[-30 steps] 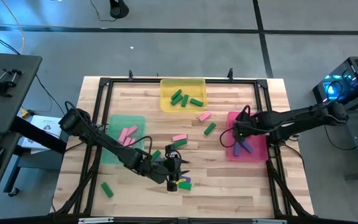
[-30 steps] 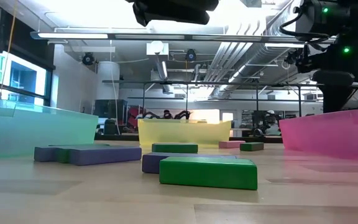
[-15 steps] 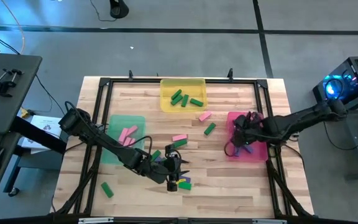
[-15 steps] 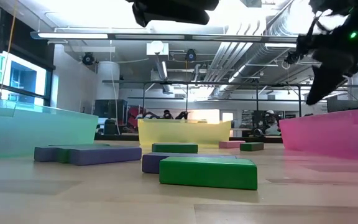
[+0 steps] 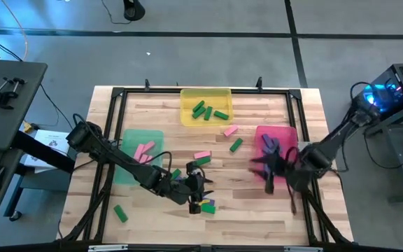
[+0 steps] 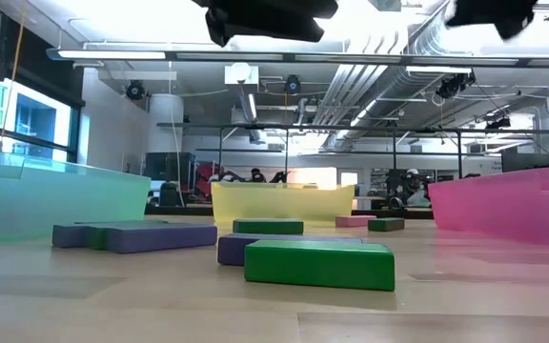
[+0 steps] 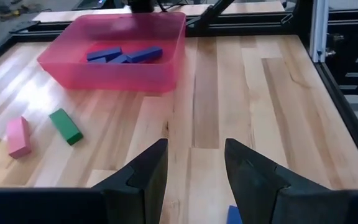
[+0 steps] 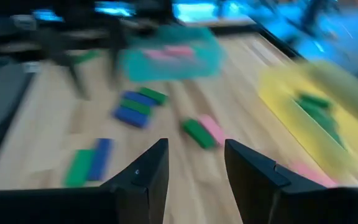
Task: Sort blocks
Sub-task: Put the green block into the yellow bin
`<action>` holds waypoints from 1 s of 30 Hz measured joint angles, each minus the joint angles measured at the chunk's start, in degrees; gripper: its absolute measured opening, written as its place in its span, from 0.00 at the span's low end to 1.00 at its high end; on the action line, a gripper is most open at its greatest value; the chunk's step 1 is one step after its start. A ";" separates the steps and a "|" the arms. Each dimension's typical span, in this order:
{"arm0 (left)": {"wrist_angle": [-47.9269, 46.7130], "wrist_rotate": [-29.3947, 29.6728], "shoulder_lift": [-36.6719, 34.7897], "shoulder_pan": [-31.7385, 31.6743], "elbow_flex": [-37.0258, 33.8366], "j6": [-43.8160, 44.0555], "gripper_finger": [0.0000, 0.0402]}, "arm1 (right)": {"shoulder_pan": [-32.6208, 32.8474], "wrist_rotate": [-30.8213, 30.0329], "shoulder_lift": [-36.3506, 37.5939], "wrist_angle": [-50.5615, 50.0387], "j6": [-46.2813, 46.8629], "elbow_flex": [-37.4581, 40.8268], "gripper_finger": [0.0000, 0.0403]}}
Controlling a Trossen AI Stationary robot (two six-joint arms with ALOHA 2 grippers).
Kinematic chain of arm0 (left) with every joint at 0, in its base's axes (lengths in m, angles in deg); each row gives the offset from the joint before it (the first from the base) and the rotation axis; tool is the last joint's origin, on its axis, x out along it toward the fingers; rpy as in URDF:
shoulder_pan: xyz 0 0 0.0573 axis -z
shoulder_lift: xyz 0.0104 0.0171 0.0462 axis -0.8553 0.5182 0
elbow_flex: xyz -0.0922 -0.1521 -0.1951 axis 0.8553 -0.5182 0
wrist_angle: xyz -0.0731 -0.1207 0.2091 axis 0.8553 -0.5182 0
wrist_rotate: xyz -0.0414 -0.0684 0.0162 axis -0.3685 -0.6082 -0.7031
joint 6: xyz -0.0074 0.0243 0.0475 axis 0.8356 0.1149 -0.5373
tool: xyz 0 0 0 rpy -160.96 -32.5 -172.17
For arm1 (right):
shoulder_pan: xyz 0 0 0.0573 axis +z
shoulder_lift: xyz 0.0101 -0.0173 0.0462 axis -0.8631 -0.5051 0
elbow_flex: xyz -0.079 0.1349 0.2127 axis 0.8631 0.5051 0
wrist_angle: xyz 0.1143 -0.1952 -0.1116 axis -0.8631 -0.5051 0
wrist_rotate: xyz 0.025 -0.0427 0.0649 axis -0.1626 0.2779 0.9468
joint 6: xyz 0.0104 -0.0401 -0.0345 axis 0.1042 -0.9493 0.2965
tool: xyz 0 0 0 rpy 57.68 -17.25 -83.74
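Observation:
Small bar-shaped blocks lie flat on the wooden table. Green ones point(image 5: 208, 110) are in the yellow tray, pink ones point(image 5: 144, 150) in the green tray, blue ones point(image 5: 270, 145) in the pink tray. Loose blocks lie mid-table point(image 5: 202, 158) and in a cluster near the front point(image 5: 203, 206); the low view shows a green block point(image 6: 318, 264) and purple ones point(image 6: 133, 235). My left gripper point(image 5: 198, 187) hovers open and empty over that cluster point(image 7: 194, 163). My right gripper point(image 5: 268, 171) is open and empty point(image 8: 196, 163), in the air by the pink tray's near-left corner.
The yellow tray point(image 5: 187, 120) sits at the far middle, the green tray point(image 5: 126, 175) at the left and the pink tray point(image 5: 291, 133) at the right. A single green block point(image 5: 120, 213) lies near the front left. Black frame rails point(image 5: 110, 126) border the table.
My right gripper has swung quickly out of the pink tray, toward the table's near edge and the middle, and has risen to the top of the low view; it shows blurred now. The blocks and my left arm have stayed put.

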 joint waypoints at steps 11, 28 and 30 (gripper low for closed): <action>-8.31 -13.28 0.06 1.82 0.02 -8.15 0.37 | 4.75 0.43 -20.15 22.96 -13.19 0.00 0.35; -2.17 -21.18 13.92 3.01 -0.02 -3.04 0.37 | 1.03 1.38 -25.62 26.88 -14.34 0.00 0.35; -0.79 -22.70 14.52 3.09 -0.03 -3.40 0.37 | 0.72 1.75 -25.62 26.97 -14.31 0.00 0.35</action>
